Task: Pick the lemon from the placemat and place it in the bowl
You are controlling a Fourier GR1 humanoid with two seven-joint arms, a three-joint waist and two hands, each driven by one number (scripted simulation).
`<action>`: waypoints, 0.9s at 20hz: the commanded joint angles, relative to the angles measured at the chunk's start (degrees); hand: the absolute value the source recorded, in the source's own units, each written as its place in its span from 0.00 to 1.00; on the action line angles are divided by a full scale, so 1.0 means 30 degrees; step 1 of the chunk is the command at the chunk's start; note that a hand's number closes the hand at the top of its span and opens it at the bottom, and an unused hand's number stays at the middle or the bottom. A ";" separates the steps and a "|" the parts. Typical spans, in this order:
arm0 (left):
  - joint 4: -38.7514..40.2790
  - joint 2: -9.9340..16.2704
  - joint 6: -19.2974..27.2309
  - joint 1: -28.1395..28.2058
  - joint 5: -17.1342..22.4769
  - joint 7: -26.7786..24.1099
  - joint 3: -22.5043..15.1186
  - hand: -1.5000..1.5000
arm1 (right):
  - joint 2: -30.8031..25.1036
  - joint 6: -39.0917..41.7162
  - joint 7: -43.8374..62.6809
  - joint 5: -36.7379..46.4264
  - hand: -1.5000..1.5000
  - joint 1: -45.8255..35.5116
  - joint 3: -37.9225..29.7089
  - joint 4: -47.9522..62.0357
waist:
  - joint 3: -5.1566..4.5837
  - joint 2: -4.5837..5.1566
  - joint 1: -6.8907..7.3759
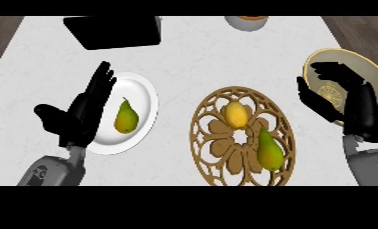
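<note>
A yellow lemon lies on the round wooden openwork placemat at centre right, with a green pear beside it on the same mat. The beige bowl sits at the right edge. My right hand hovers over the bowl's left rim, fingers curled inward, with nothing seen in it; it stands to the right of the lemon and apart from it. At the left my left hand is open, fingers straight up, over the left part of a white plate.
A second pear rests on the white plate. A black rectangular object lies at the back left. A small round dish shows at the top edge. Dark wood borders the white counter at both far corners.
</note>
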 commanded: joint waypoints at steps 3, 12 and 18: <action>-0.0534 -0.0340 -0.2660 0.0481 0.1506 0.0185 -0.0933 0.50 | 0.3652 -0.6067 0.1179 0.6281 0.00 0.3217 0.3891 -0.2030 | 0.0045 0.0015 0.1222; -0.0355 -0.0559 -0.2583 0.0480 0.1245 0.0202 -0.1126 0.50 | 0.2034 0.0338 1.1655 1.4343 0.00 0.2904 0.4735 -0.1521 | -0.0153 -0.0022 0.1427; -0.0128 -0.0552 -0.3282 0.0821 0.1497 0.0031 -0.1243 0.50 | 0.4475 0.6812 1.8967 1.6078 0.00 0.1004 0.5837 -0.3188 | -0.0065 0.0056 0.1912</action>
